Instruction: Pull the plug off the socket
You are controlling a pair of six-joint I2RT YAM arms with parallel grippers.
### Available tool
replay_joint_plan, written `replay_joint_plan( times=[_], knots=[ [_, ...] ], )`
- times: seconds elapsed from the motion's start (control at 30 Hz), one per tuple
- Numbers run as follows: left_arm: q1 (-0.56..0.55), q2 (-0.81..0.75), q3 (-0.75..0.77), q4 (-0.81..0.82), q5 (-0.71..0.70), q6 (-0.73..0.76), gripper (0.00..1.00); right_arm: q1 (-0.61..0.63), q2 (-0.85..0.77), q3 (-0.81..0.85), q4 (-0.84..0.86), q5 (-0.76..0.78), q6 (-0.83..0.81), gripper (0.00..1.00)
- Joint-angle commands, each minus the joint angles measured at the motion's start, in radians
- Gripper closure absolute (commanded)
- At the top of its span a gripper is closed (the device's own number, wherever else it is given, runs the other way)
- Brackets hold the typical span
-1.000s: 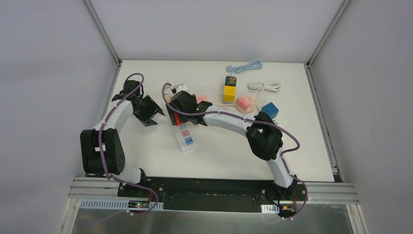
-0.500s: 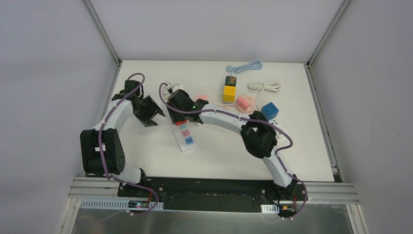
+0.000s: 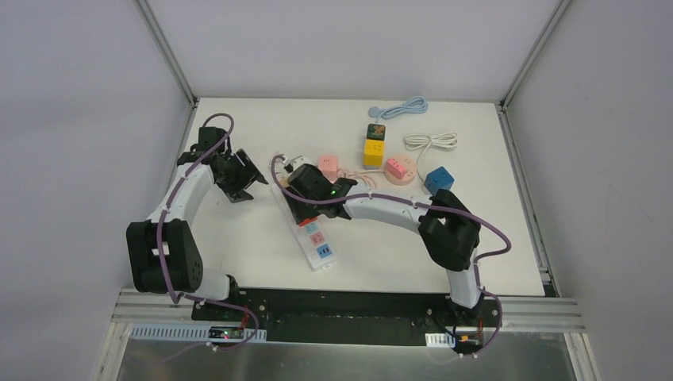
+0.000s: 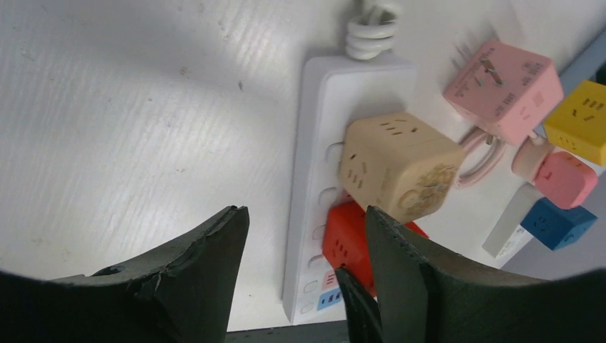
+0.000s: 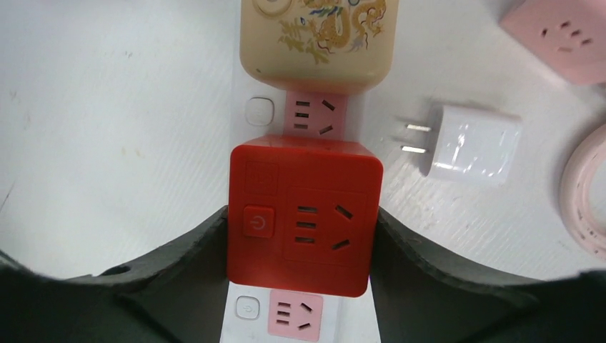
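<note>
The socket is a long white power strip (image 3: 318,243) (image 5: 246,111) lying slanted at mid table. A red cube plug (image 5: 304,214) (image 4: 343,239) sits in it, just below a beige cube adapter (image 5: 318,39) (image 4: 396,164). My right gripper (image 5: 300,239) (image 3: 305,198) is shut on the red plug, one finger pressed on each side face. Left of the strip's far end, my left gripper (image 3: 242,181) (image 4: 304,221) stands open with nothing held; its camera looks along the strip.
A white charger (image 5: 468,146) lies right beside the strip, prongs toward it. Further right are a pink cube (image 3: 328,165), a yellow cube (image 3: 374,149), a round pink socket (image 3: 399,169), a blue cube (image 3: 439,179) and coiled cables (image 3: 431,141).
My right gripper has closed on the red plug. The strip has slid toward the near edge and to the right with it. The left arm shifted slightly.
</note>
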Motion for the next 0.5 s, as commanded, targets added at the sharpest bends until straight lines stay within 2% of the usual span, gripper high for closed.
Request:
replay_joint_plan(
  times=[0.0,0.07,0.23,0.33,0.4,0.47],
  knots=[
    [-0.001,-0.076,-0.042,0.065,0.106,-0.011,0.36,0.041,-0.115,-0.061,-0.004,-0.042,0.041,0.41],
    [-0.009,-0.095,-0.080,0.112,0.144,-0.028,0.35,0.046,-0.128,-0.082,0.007,-0.021,0.071,0.26],
    [-0.076,-0.105,-0.124,0.181,0.134,-0.041,0.28,0.046,-0.132,-0.102,0.054,0.038,0.119,0.13],
    [-0.098,-0.102,-0.121,0.167,0.108,-0.069,0.23,0.045,-0.119,-0.076,0.047,0.046,0.127,0.11],
    [-0.103,-0.102,-0.118,0.173,0.109,-0.075,0.15,0.044,-0.104,-0.057,0.017,0.055,0.135,0.11],
    [-0.106,-0.099,-0.117,0.187,0.124,-0.074,0.13,0.045,-0.102,-0.063,0.010,0.052,0.141,0.13]
  ],
)
